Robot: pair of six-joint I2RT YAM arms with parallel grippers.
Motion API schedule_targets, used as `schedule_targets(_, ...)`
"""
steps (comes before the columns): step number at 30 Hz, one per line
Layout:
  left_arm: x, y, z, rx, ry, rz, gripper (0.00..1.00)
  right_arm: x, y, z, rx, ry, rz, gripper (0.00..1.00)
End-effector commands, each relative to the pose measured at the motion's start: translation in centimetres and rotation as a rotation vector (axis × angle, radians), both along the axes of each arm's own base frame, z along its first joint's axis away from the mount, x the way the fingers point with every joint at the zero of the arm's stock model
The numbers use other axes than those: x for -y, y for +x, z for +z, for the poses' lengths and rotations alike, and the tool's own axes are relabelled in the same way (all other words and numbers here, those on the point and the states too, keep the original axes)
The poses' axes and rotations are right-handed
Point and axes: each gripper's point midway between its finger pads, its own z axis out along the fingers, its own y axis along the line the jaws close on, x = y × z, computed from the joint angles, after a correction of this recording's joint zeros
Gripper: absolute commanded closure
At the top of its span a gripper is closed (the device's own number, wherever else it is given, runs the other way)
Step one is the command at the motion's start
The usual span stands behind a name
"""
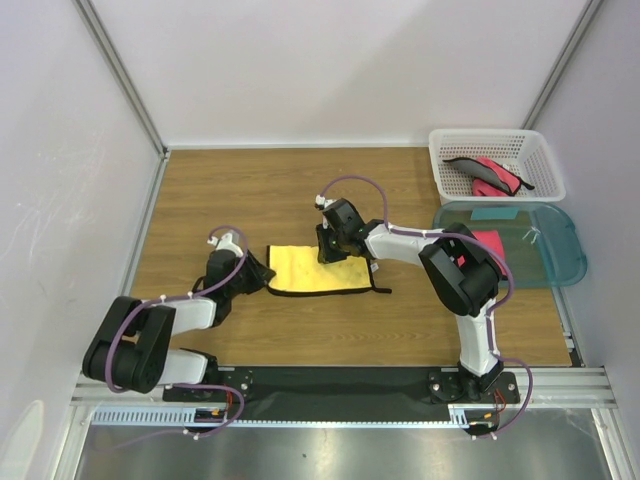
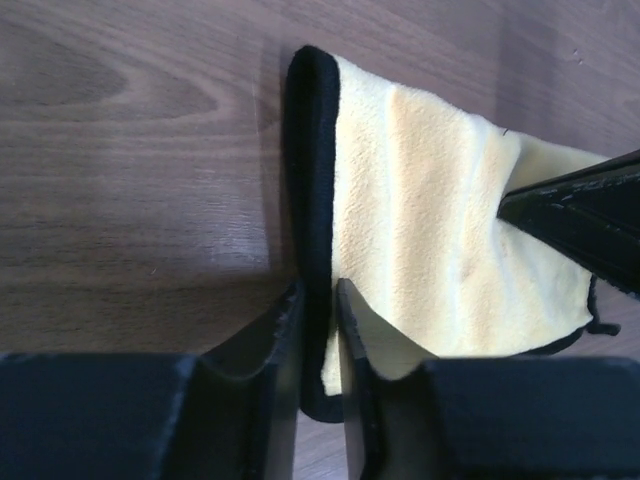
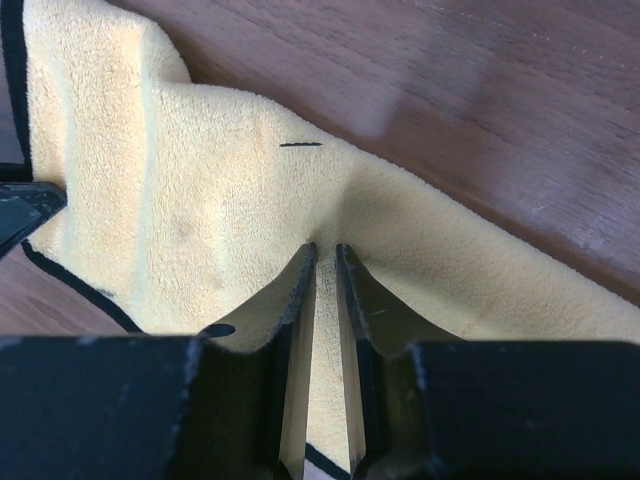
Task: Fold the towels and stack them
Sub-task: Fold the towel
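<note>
On the tabletop (image 1: 250, 190), left tool (image 2: 320, 295) grips the yellow towel's (image 2: 430, 200) black edge (image 2: 310, 150); right tool (image 3: 327, 252) pinches its fold.

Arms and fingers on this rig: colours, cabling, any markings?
Both match: the left arm and right arm have white links with bulky black joint housings. A thin purple cable loops along each. The fingers are matte black, tapering to narrow tips. No markings are visible.

Yellow towel (image 1: 312, 270) with black edging lies mostly flat at the centre of the bench (image 1: 200, 200). Left hand (image 2: 320, 290) pinches its 9 o'clock hem, right hand (image 3: 326, 250) pinches a raised ridge near 1 o'clock. At 2 o'clock, pink-red towel (image 1: 490, 176) is bunched in white basket (image 1: 480, 133). Pink towel (image 1: 487, 242) is in teal tub (image 1: 570, 250).
</note>
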Motion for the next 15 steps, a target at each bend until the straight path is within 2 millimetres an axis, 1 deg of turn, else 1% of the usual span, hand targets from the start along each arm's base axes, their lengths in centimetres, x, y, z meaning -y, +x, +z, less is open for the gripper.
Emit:
schedule_targets(1,0.2,-0.8,-1.1,-0.042,-0.006,-0.022,0.77,0.0,0.5,-0.7,-0.004,-0.012,-0.011,0.8)
schedule_targets(3,0.1,-0.6,-1.0,-0.036,0.001,-0.018,0.85,0.0,0.5,-0.7,-0.001,-0.011,-0.012,0.8)
schedule_targets(4,0.1,-0.4,-0.7,-0.024,0.004,-0.018,0.95,0.0,0.5,-0.7,-0.002,-0.01,-0.011,0.8)
schedule_targets(5,0.0,-0.3,-0.6,-0.019,0.011,-0.017,1.0,0.0,0.6,-0.6,0.0,-0.01,-0.01,0.8)
schedule_targets(9,-0.8,0.2,0.4,0.012,0.036,0.025,1.0,0.2,0.8,-0.3,0.003,-0.013,-0.017,0.8)
schedule_targets(10,-1.1,0.7,0.9,0.026,0.05,0.036,1.0,0.0,0.7,-0.1,0.0,-0.008,-0.013,0.8)
schedule_targets(11,-1.5,0.5,1.3,0.029,0.074,0.042,1.0,-0.1,0.8,0.5,0.003,0.004,-0.015,0.8)
schedule_targets(13,-2.7,1.0,2.0,0.051,0.129,0.084,1.0,-0.3,0.4,1.4,-0.006,0.027,-0.001,0.8)
schedule_targets(14,-3.0,0.8,2.2,0.048,0.16,0.081,1.0,-0.4,0.3,2.6,0.005,0.047,0.003,0.8)
schedule_targets(15,-3.6,1.2,3.4,0.088,0.18,0.102,1.0,-0.4,-0.1,3.2,0.001,0.057,0.009,0.8)
